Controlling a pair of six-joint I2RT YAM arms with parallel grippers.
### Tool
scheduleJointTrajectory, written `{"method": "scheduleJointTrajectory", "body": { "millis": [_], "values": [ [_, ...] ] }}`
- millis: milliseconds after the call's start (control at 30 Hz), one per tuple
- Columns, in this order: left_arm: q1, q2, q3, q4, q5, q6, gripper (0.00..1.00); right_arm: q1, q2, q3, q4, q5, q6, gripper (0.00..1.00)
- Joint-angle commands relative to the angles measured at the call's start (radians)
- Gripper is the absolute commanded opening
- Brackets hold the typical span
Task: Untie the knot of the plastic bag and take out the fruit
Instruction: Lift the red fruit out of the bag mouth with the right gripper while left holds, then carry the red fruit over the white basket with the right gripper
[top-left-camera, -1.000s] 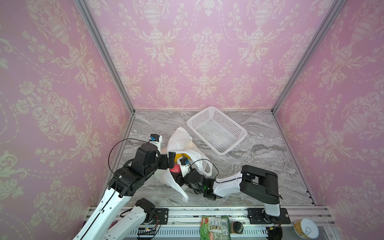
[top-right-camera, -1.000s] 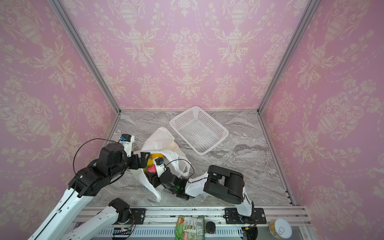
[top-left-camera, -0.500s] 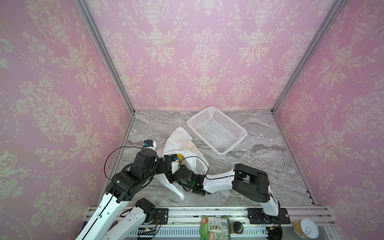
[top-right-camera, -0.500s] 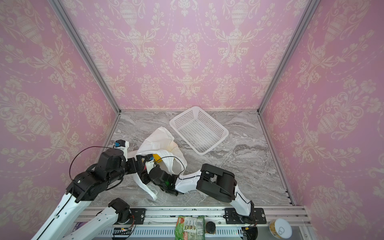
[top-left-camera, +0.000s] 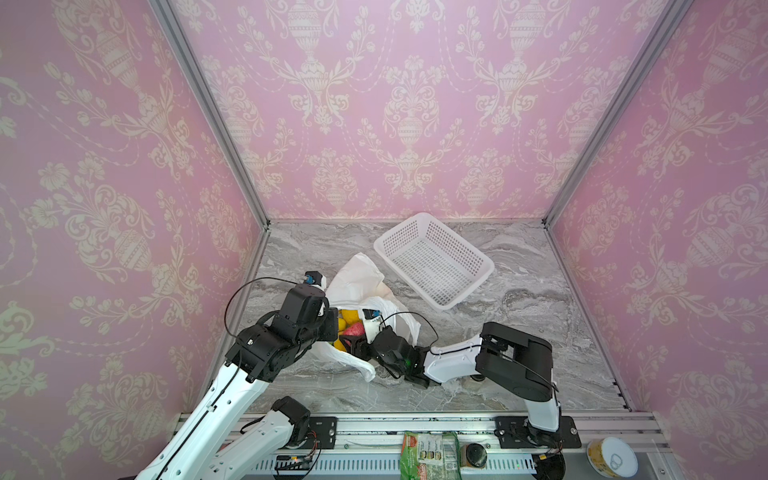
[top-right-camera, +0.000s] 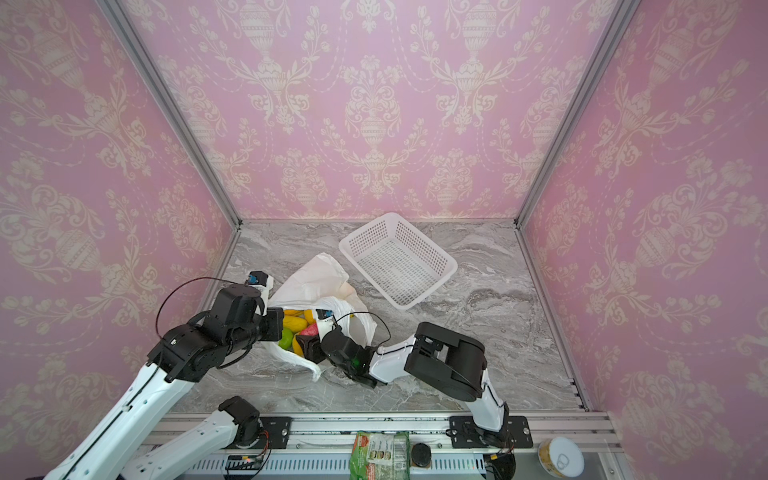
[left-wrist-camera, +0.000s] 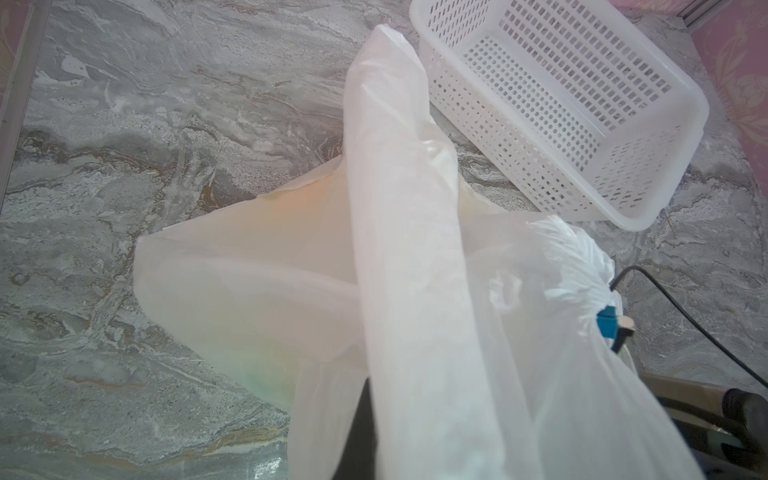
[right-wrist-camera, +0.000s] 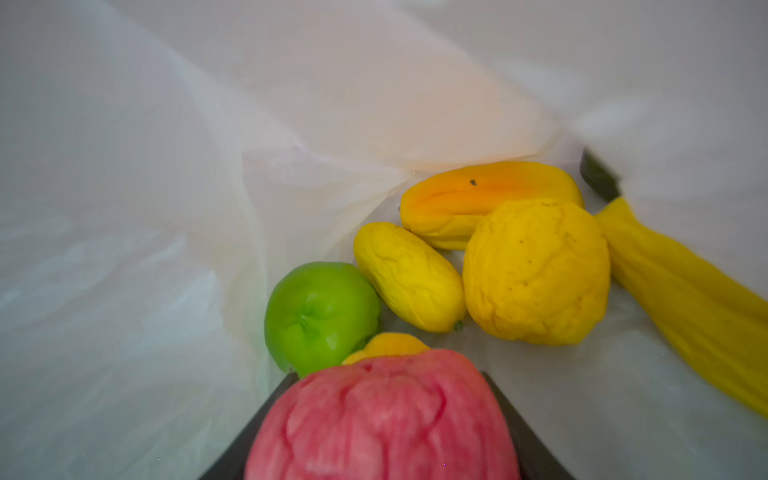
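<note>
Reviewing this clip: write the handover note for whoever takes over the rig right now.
Left gripper: shut on the rim of the plastic bag, holding its mouth open.
Right gripper: inside the bag, closed on the pink-red fruit.
The green fruit, the round yellow fruit and other yellow ones lie in the bag, which sits on the marble table beside the white basket. The basket holds no fruit.
Done: bag mouth open, fruit exposed.
Left: lift out the pink-red fruit, then the rest.

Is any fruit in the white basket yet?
No, the white basket shows only its bare perforated floor; the fruit sits in the plastic bag.
</note>
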Motion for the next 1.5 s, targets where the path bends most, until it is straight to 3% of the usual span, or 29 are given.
{"method": "scheduleJointTrajectory", "body": {
  "millis": [0, 300, 533, 667, 733, 867, 1033, 1233, 1467],
  "values": [
    [-0.006, -0.017, -0.018, 0.044, 0.138, 0.101, 0.00, -0.004, -0.128, -0.087, 0.124, 0.007, -0.071, 0.50],
    [-0.011, -0.057, -0.057, 0.112, 0.303, 0.121, 0.00, 0.013, -0.488, -0.367, 0.296, -0.140, -0.295, 0.49],
    [-0.021, -0.105, -0.076, 0.134, 0.341, 0.119, 0.00, -0.064, -0.798, -0.428, 0.115, -0.082, -0.340, 0.46],
    [-0.023, -0.104, -0.079, 0.135, 0.341, 0.118, 0.00, -0.181, -0.964, -0.405, -0.107, 0.070, -0.326, 0.46],
    [-0.023, -0.094, -0.077, 0.133, 0.333, 0.116, 0.00, -0.276, -0.976, -0.348, -0.254, 0.116, -0.283, 0.45],
    [-0.023, -0.072, -0.075, 0.126, 0.311, 0.111, 0.00, -0.488, -0.815, -0.164, -0.530, 0.094, -0.188, 0.45],
    [-0.023, -0.045, -0.073, 0.121, 0.286, 0.109, 0.00, -0.649, -0.481, 0.114, -0.798, 0.007, -0.163, 0.51],
    [-0.022, 0.008, -0.069, 0.110, 0.262, 0.103, 0.00, -0.720, -0.144, 0.405, -1.007, -0.023, -0.178, 0.56],
    [-0.022, 0.050, -0.068, 0.108, 0.269, 0.104, 0.00, -0.765, -0.049, 0.455, -1.040, -0.066, -0.162, 0.60]
  ]
}}
